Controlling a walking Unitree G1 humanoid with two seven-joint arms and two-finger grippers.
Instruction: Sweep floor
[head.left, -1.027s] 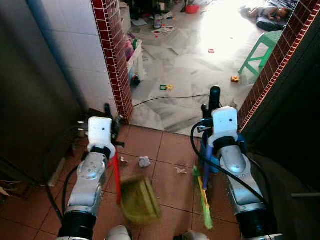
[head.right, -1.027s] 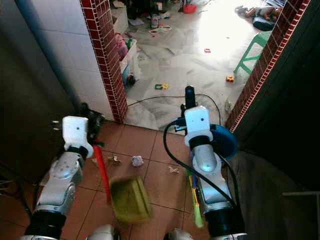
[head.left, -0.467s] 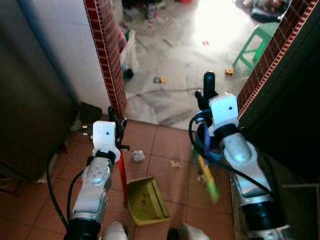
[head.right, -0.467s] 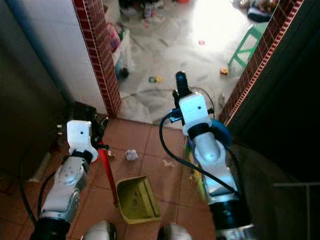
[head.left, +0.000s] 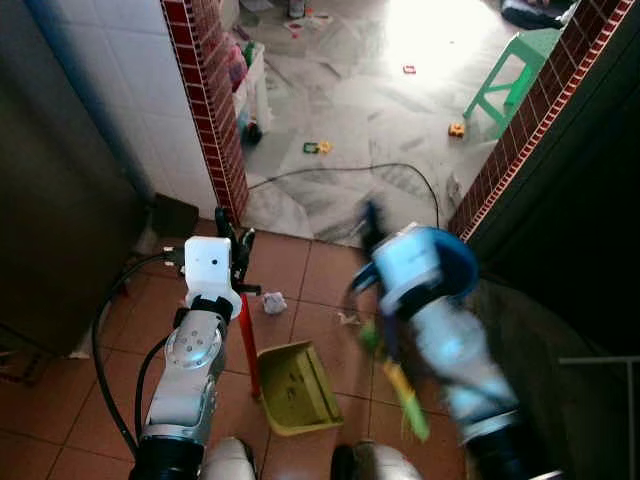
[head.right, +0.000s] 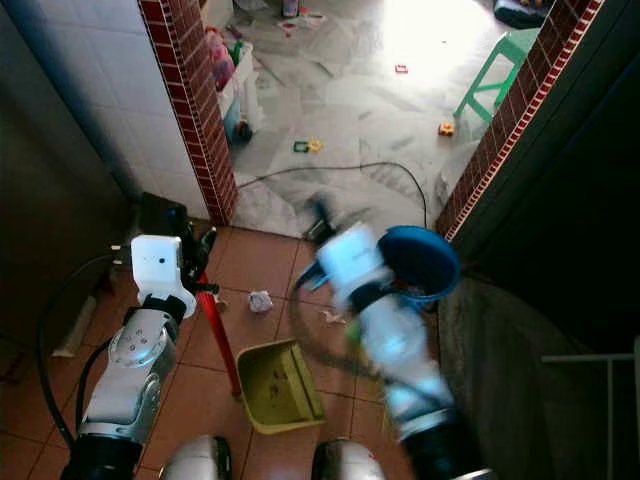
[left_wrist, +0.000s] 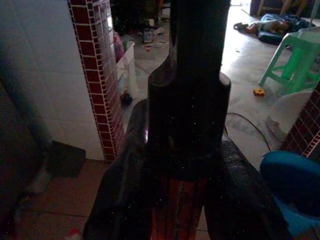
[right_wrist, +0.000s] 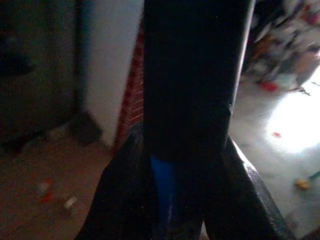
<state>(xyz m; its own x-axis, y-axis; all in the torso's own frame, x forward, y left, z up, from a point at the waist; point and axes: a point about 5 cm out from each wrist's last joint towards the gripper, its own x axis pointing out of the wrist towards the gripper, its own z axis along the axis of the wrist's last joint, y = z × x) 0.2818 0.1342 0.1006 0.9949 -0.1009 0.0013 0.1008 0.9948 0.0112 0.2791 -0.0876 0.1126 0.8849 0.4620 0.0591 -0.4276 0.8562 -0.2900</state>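
My left gripper (head.left: 233, 233) is shut on the red handle (head.left: 246, 340) of an olive-green dustpan (head.left: 296, 386) that rests on the terracotta tiles. In the left wrist view the black fingers (left_wrist: 125, 190) clamp that red handle (left_wrist: 180, 210). My right arm is motion-blurred; its gripper (head.left: 373, 222) is shut on the blue handle (right_wrist: 162, 182) of a broom whose green bristles (head.left: 402, 392) touch the floor right of the dustpan. A crumpled white paper (head.left: 273, 302) and a small scrap (head.left: 348, 320) lie on the tiles ahead of the dustpan.
A blue bucket (head.left: 452, 262) stands by the dark wall on the right. A red-brick pillar (head.left: 205, 100) edges the doorway on the left. Beyond lie a black cable (head.left: 340, 172), small toys (head.left: 318, 147), a green stool (head.left: 515, 70) and a white bin (head.left: 252, 88).
The right arm has swung left and lower with the broom, and is now blurred. The left arm still holds the dustpan in about the same place. The camera has shifted slightly.
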